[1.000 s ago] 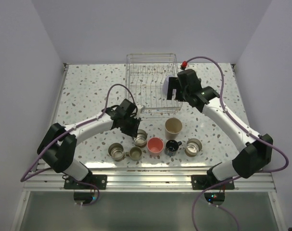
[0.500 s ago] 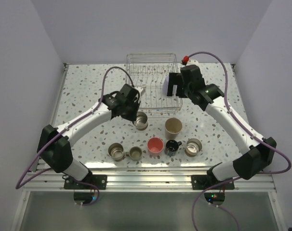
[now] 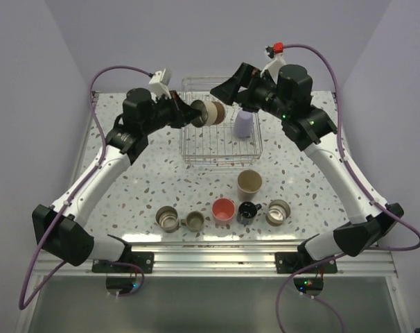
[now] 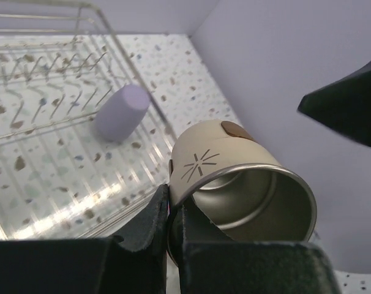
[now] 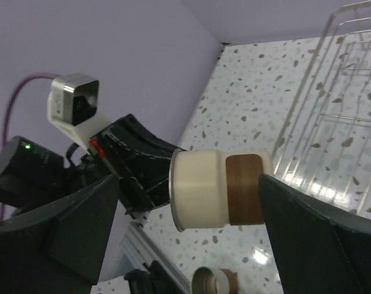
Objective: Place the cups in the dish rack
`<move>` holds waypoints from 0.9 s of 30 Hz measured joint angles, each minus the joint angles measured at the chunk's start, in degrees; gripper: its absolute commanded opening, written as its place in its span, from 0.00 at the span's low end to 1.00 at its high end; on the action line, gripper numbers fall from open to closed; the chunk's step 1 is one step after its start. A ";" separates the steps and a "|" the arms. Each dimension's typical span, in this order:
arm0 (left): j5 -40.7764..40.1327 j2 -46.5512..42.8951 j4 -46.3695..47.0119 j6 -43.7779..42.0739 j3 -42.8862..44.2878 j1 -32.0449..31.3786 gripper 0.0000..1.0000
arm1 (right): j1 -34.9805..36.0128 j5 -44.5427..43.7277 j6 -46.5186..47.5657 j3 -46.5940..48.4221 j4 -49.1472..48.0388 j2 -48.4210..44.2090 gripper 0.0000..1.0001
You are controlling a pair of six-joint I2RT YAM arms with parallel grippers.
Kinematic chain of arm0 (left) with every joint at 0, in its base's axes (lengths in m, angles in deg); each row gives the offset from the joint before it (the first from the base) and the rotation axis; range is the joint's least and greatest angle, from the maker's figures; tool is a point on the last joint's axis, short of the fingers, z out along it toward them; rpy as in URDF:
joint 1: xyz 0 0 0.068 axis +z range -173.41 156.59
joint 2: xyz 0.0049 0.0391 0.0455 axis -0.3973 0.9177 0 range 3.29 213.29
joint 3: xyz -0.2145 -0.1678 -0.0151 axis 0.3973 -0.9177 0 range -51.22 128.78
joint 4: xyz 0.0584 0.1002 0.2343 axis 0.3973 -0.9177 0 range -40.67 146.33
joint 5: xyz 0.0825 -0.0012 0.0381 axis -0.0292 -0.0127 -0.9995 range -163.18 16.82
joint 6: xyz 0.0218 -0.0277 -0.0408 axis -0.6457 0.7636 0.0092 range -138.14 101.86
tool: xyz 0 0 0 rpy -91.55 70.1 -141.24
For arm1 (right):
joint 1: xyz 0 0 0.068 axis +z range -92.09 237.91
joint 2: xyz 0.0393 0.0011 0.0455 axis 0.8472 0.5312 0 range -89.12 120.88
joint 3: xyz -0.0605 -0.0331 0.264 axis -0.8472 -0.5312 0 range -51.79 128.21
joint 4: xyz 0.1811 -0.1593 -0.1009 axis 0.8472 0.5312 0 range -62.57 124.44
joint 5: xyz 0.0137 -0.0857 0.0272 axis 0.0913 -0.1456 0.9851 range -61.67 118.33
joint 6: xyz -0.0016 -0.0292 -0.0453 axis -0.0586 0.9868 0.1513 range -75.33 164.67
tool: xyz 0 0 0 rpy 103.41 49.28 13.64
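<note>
I am pinching the rim of one beige metal cup (image 4: 234,177) between my left fingers (image 4: 163,215). They are closed tight on its wall, one inside the mouth and one outside. I am holding it on its side in the air over the far part of the dish rack (image 3: 217,164), with its mouth toward my left wrist and its brown-banded base pointing at my right arm. My right fingers (image 5: 320,239) are standing spread wide, one on each side of that cup in the right wrist view, and are gripping nothing.

The lavender cup (image 3: 245,125) is standing mouth down inside the rack, toward its right wall. On the desk (image 3: 147,191), the taller tan cup (image 3: 249,184) is standing upright in front of the rack. Nearer my bases a row is running from left to right: the leftmost metal cup (image 3: 167,218), the second metal cup (image 3: 195,220), the coral-pink cup (image 3: 223,209), the black mug (image 3: 247,211) and the rightmost metal cup (image 3: 278,213).
</note>
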 measured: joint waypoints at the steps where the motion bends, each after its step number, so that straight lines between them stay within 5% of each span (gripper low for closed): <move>1: 2.03 0.07 4.63 2.60 -1.38 0.50 0.00 | -0.07 2.03 -2.12 -0.11 -1.55 0.00 0.98; 5: 9.20 1.95 21.86 12.28 -4.81 0.74 0.00 | -0.39 6.84 -8.11 -0.87 -6.64 0.00 0.99; 11: 14.23 6.08 34.60 20.39 -5.20 0.79 0.00 | -1.18 9.86 -13.70 -1.92 -14.40 -0.04 0.99; 27: 14.12 -0.17 30.23 16.65 -5.18 1.73 0.00 | -2.54 9.70 -15.93 -1.68 -15.50 -0.28 0.99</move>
